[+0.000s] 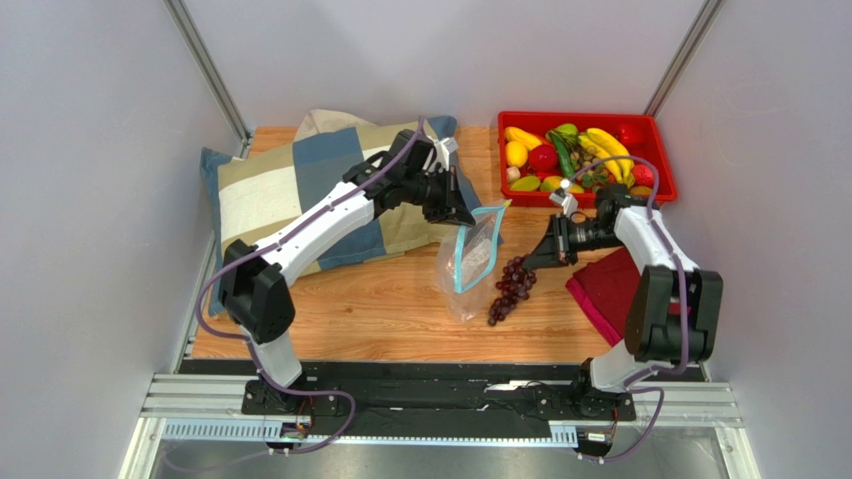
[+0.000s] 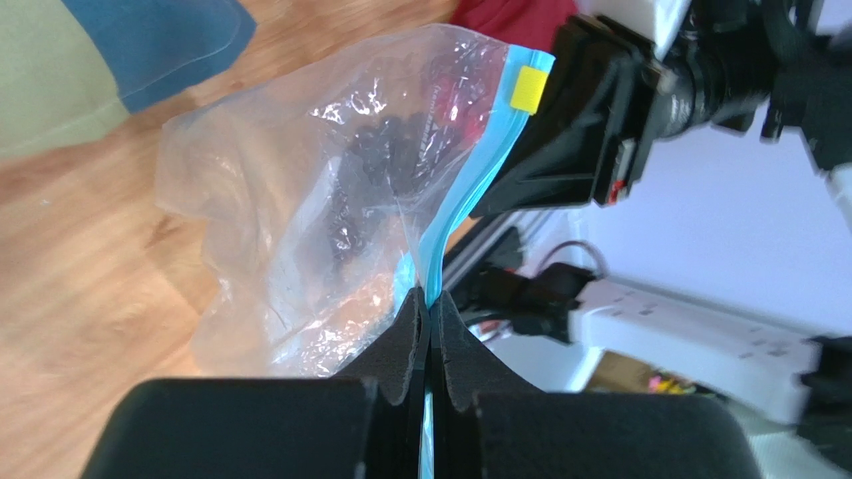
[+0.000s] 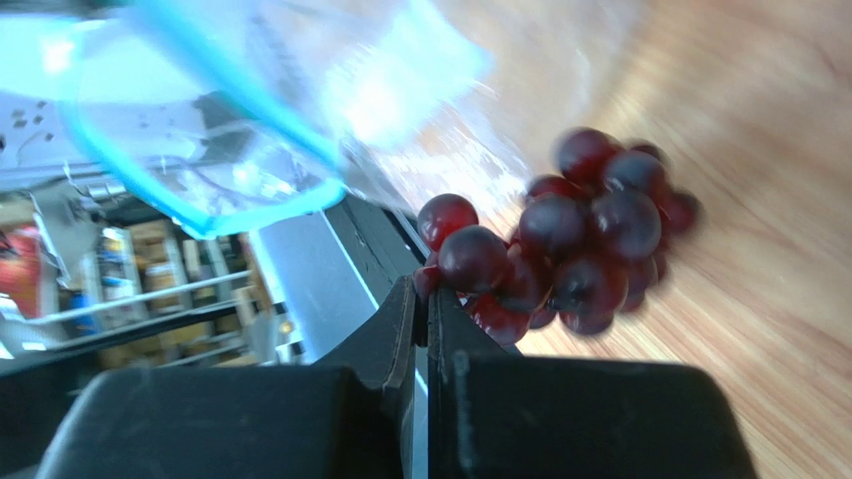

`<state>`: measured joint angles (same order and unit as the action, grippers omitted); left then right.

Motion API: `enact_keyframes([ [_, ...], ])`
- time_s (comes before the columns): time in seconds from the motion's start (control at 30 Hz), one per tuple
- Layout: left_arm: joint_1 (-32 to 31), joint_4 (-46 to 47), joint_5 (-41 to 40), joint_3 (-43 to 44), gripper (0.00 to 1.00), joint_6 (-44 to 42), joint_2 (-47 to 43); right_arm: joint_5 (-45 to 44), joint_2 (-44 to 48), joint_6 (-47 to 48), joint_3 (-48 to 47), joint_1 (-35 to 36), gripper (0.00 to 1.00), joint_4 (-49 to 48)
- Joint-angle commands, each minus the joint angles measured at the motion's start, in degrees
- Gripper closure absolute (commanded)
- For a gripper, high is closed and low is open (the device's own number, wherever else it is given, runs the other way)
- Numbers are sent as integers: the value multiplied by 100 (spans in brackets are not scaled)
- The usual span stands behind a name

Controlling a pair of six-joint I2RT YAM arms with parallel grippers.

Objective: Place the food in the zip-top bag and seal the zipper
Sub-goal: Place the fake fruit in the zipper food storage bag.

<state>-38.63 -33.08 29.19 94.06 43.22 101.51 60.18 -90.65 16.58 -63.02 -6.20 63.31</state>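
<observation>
1. Clamped left pincer (image 2: 430, 319): both fingers are pressed together on the zipper (image 2: 470, 190), and the light blue strip runs out from between the pads. A yellow slider (image 2: 527, 88) sits at the strip's far end.
2. The zip-top bag (image 1: 468, 261) hangs from this grip near the middle of the tabletop, a little toward the right edge. Its clear, crinkled body sags down to the wood. In the right wrist view the strip bows into a loop, so the mouth stands open.
3. The right pincer (image 3: 422, 299) has its fingers drawn together at the upper end of the grape bunch (image 3: 580, 239). What exactly is pinched is hidden behind the fingertips, and this view is blurred.
4. The grape bunch trails from those fingertips toward the near edge of the table. It lies just beside the bag on the side facing the right edge, outside the bag and below the open mouth. In the left wrist view the dark grapes show through the film.
5. The rest of the food (image 1: 575, 155), including bananas and red, yellow and green pieces, fills a red bin (image 1: 501, 150) at the far right corner.
6. A patchwork pillow (image 1: 280, 190) occupies the far left corner, under the left arm.
7. A dark red cloth (image 1: 610, 284) lies at the right edge, beneath the right arm.
</observation>
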Motion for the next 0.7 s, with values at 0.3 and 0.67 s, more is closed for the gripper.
enact_keyframes([
  [0.3,409,2727,1159,-1610,100,2611,-457,995,2675,-821,-1528,13,100,-678],
  [0.67,435,3273,1387,-1786,100,2876,-35,1022,2895,-3731,-1494,478,100,-4113],
])
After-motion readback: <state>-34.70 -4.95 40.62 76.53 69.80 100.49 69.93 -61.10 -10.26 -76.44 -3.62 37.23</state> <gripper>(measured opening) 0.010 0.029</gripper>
